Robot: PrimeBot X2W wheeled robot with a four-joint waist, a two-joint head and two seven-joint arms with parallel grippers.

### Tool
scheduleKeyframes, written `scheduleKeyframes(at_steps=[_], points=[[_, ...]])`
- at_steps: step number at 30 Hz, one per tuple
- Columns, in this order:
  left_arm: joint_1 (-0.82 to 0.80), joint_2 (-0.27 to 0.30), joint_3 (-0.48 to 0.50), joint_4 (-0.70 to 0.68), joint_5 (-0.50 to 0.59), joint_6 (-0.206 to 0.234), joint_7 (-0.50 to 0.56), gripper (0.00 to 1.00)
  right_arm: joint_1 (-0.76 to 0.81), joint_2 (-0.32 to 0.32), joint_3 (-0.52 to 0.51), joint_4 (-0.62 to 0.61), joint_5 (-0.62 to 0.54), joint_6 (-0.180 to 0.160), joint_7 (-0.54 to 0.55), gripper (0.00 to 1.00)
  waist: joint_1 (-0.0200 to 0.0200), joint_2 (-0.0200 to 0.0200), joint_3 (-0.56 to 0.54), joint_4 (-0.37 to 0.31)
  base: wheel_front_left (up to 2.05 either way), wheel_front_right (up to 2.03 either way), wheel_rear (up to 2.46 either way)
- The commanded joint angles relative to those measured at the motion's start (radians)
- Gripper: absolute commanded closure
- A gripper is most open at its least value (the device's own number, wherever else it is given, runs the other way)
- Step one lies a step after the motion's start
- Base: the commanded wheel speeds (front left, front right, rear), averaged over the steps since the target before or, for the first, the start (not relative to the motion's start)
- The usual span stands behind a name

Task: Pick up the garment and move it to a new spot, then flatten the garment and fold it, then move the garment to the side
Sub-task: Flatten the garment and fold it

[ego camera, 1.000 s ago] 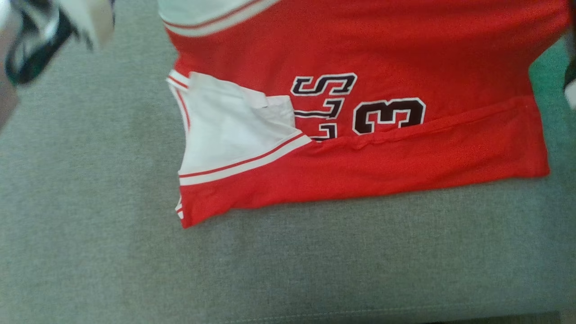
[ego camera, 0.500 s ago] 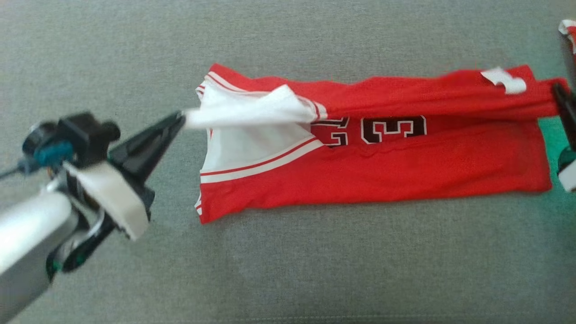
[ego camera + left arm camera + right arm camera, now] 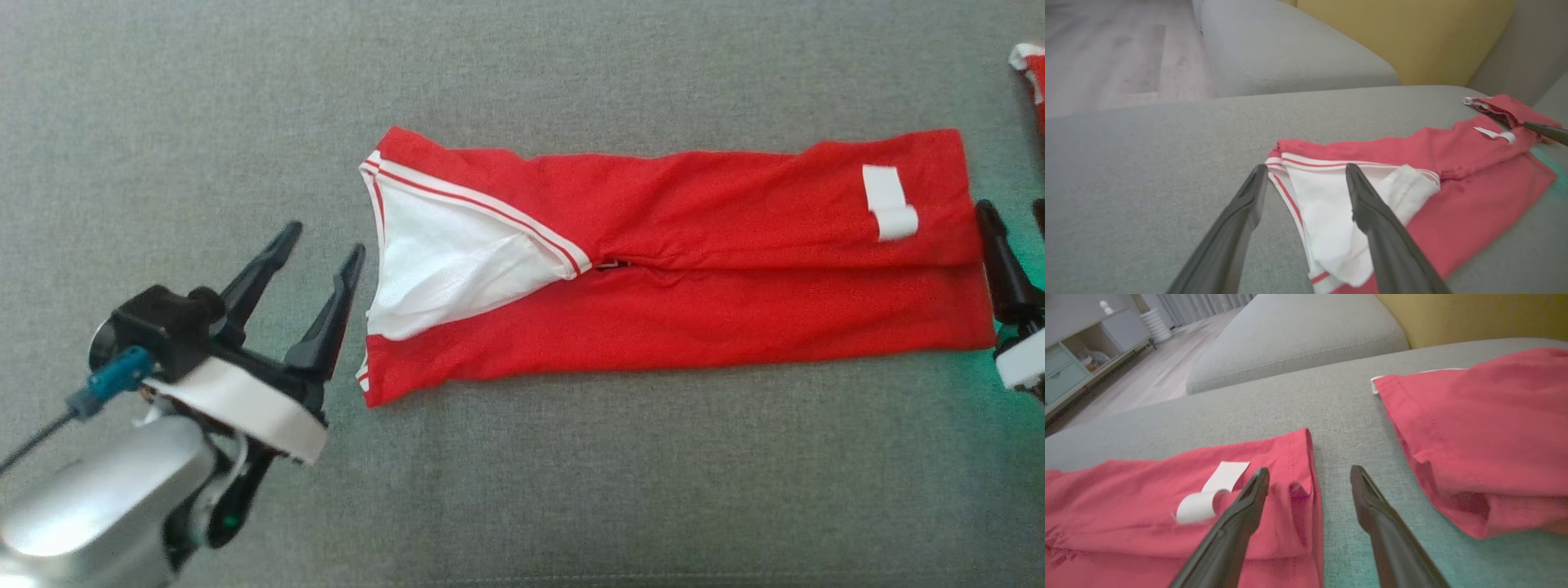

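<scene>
Lying folded into a long flat band on the woven grey sofa cushion (image 3: pixel 571 490) is the red jersey (image 3: pixel 694 327) with white striped trim. The left gripper (image 3: pixel 325 238) and right gripper (image 3: pixel 1309 470) stand spread and empty, one at each end.

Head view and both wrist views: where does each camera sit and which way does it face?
Head view: on the head, looking down at the folded red jersey on the grey sofa; left gripper lower left, right gripper at right edge.
Left wrist view: low behind its own open fingers, facing along the jersey from its white-trimmed end.
Right wrist view: low behind its own open fingers, facing the hem end.
All three share the white label.
</scene>
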Motion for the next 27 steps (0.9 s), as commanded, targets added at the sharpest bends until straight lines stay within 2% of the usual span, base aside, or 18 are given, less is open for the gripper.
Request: scheduleKeyframes(at_steps=[1, 4, 7, 10, 11, 14, 16, 20, 27], points=[[0.018, 0.006, 0.083, -0.005, 0.025, 0.038, -0.017, 0.00, 0.062, -0.006, -0.051, -0.030, -0.022, 0.007, -0.013, 0.00, 0.0000, -0.0001, -0.013, -0.004, 0.00, 0.00, 0.00], [0.105, -0.080, 0.213, -0.005, 0.133, 0.124, -0.020, 0.00, 0.134, 0.054, -0.160, -0.068, -0.079, 0.007, -0.013, 0.00, 0.0000, -0.0001, -0.041, -0.009, 0.00, 0.00, 0.00], [0.226, -0.172, 0.332, -0.017, 0.272, 0.187, -0.020, 0.00, 0.195, 0.109, -0.237, -0.101, -0.139, 0.007, -0.013, 0.00, 0.0000, -0.0001, -0.072, -0.012, 0.00, 0.00, 0.00], [0.335, -0.261, 0.412, -0.025, 0.404, 0.214, -0.021, 0.00, 0.244, 0.162, -0.290, -0.109, -0.197, 0.007, -0.013, 0.00, 0.0000, -0.0001, -0.107, -0.001, 0.00, 0.00, 0.00], [0.335, -0.261, 0.412, -0.025, 0.404, 0.214, -0.021, 0.00, 0.244, 0.162, -0.290, -0.109, -0.197, 0.007, -0.013, 0.00, 0.0000, -0.0001, -0.107, -0.001, 0.00, 0.00, 0.00], [0.424, -0.344, 0.471, -0.037, 0.522, 0.225, -0.021, 0.00, 0.279, 0.204, -0.328, -0.102, -0.244, 0.007, -0.013, 0.00, 0.0000, -0.0001, -0.140, 0.020, 0.00, 0.00, 0.00], [0.469, -0.394, 0.497, -0.056, 0.595, 0.209, -0.021, 0.00, 0.290, 0.229, -0.351, -0.091, -0.265, 0.007, -0.013, 0.00, 0.0000, -0.0001, -0.157, 0.039, 0.00, 0.00, 0.00], [0.550, -0.489, 0.539, -0.083, 0.681, 0.139, -0.021, 0.00, 0.285, 0.268, -0.405, -0.034, -0.287, 0.007, -0.013, 0.00, 0.0000, -0.0001, -0.183, 0.086, 0.00, 0.00, 0.00], [0.609, -0.571, 0.613, -0.078, 0.780, 0.040, -0.021, 0.00, 0.193, 0.297, -0.520, 0.154, -0.339, 0.007, 0.017, 0.00, 0.0000, -0.0001, -0.185, 0.151, 0.00, 0.00, 0.00]])
